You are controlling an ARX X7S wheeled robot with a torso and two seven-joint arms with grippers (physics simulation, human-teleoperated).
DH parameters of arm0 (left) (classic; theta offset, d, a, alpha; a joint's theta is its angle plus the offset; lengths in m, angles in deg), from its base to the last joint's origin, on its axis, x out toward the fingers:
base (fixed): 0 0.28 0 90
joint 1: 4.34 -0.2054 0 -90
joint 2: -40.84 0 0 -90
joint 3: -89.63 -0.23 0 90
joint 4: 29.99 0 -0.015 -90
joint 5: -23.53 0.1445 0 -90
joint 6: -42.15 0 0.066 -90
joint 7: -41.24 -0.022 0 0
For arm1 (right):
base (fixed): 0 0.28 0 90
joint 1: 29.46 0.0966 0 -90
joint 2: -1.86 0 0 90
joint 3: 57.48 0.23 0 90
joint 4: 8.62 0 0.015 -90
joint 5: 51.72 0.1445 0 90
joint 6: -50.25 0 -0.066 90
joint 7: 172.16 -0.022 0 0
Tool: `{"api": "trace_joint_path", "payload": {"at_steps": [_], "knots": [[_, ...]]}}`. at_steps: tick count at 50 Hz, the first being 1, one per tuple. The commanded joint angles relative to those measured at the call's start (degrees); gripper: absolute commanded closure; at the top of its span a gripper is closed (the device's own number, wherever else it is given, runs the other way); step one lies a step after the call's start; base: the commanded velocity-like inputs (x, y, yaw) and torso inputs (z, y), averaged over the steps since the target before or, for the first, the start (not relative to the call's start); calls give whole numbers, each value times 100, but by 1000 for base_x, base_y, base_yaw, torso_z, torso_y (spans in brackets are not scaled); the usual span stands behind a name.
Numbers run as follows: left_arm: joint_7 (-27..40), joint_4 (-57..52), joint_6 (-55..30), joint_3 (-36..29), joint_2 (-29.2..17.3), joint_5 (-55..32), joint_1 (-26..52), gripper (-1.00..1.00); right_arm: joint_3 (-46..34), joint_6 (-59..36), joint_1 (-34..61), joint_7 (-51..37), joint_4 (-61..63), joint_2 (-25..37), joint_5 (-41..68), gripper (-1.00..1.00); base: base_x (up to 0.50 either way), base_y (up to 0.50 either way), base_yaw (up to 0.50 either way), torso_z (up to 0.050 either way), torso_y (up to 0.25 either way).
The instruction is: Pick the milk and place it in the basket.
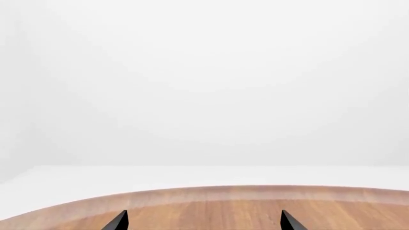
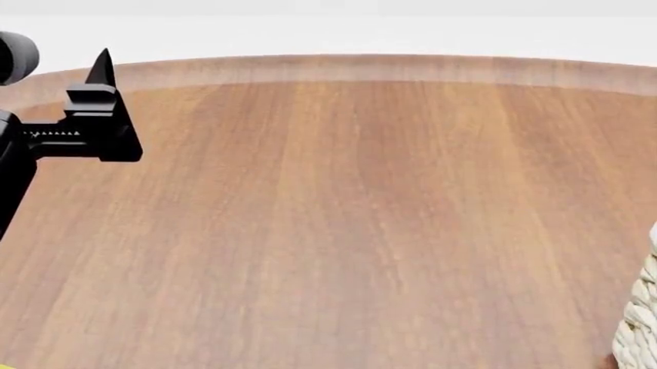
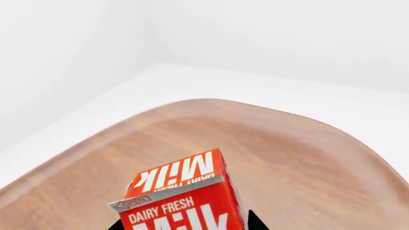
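Note:
The milk (image 3: 182, 191), a carton with a red gable top and white "Milk" lettering, shows only in the right wrist view. It sits between the dark fingertips of my right gripper (image 3: 185, 226), which press on both of its sides, above the wooden table. A corner of the woven basket (image 2: 642, 323) shows at the right edge of the head view. My left gripper (image 2: 101, 77) hovers at the far left of the table. In its wrist view (image 1: 204, 223) its fingertips stand wide apart and empty. My right gripper and the milk are out of the head view.
The round wooden table (image 2: 339, 215) has its curved far edge (image 1: 211, 191) just ahead of the left gripper. White floor and walls lie beyond. A sliver of yellow (image 2: 5, 366) shows at the bottom left corner of the head view.

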Motion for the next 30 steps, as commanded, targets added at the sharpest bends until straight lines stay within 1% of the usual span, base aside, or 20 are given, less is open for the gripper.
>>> {"api": "trace_joint_path", "payload": {"at_steps": [1,7,10,11,12,17,21,24,30], "knots": [[-15,36,83,-55,-39,30,-45,-100,644,205,-712,-56,263,238,190,100,0,0,0,0,0],[-16,39,110,-78,-60,36,-66,-100,1021,310,-1194,56,403,243,226,100,0,0,0,0,0],[-12,30,120,-86,-65,31,-81,-100,1061,387,-1277,309,456,216,129,100,0,1,0,3,3],[-12,34,125,-94,-66,35,-84,-100,1044,460,-1307,644,559,195,-6,100,0,0,0,0,0],[-10,37,128,-99,-67,37,-83,-100,1060,457,-1320,617,528,174,39,100,0,0,0,0,0],[-14,68,153,-124,-73,49,-73,-100,848,522,-1272,1094,565,152,-184,100,0,0,1,0,0],[0,48,143,-124,-76,25,-60,-100,647,541,-1091,1264,490,88,-245,100,0,1,0,0,2],[13,41,133,-120,-75,6,-48,-100,435,535,-949,1594,477,66,-346,100,0,0,1,0,0],[34,34,120,-132,-72,-19,-27,-100,180,475,-730,1903,398,-27,-341,100,0,0,0,2,2]]}}
